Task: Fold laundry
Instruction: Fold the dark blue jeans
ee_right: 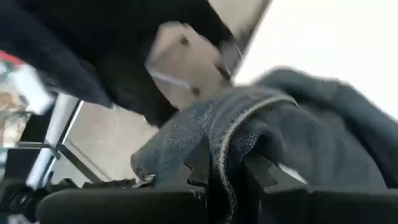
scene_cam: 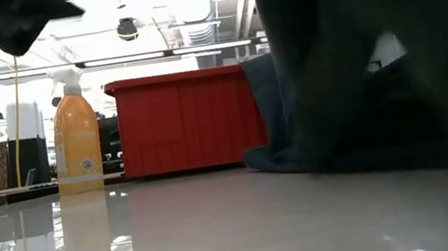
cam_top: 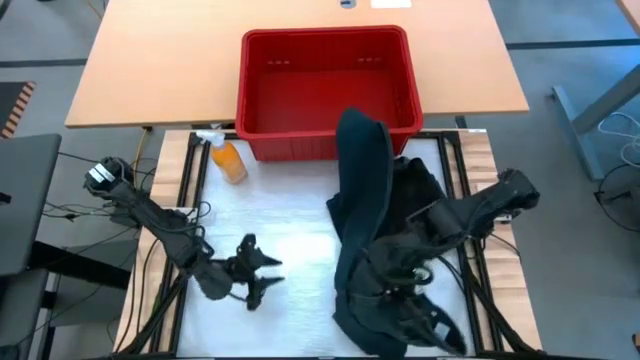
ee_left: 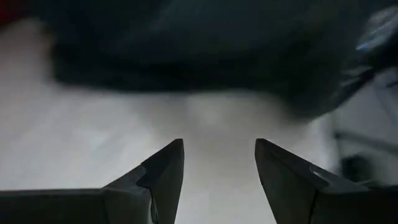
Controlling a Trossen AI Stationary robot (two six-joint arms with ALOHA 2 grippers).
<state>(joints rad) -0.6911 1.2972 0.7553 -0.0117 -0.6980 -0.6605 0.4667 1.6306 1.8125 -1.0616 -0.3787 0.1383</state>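
Observation:
The laundry is a heap of dark cloth on the right half of the white table top. A long dark blue-green garment reaches from the heap up over the red basket's near right corner. A black piece lies beside it. My right arm reaches into the heap from the right. Its gripper is shut on blue-grey cloth and does not stand out in the high view. My left gripper hovers open over bare table left of the heap, with nothing between its fingers. My right gripper pinches a seamed edge of the blue-grey garment between its two fingers. The cloth bunches up over the fingertips. One layer or several, I cannot tell. The rest of the garment spreads away from the fingers, slack.
The red plastic basket stands at the far middle of the work area. An orange spray bottle stands by its near left corner. Bare white table lies between my left gripper and the heap. Black frame rails run along both sides.

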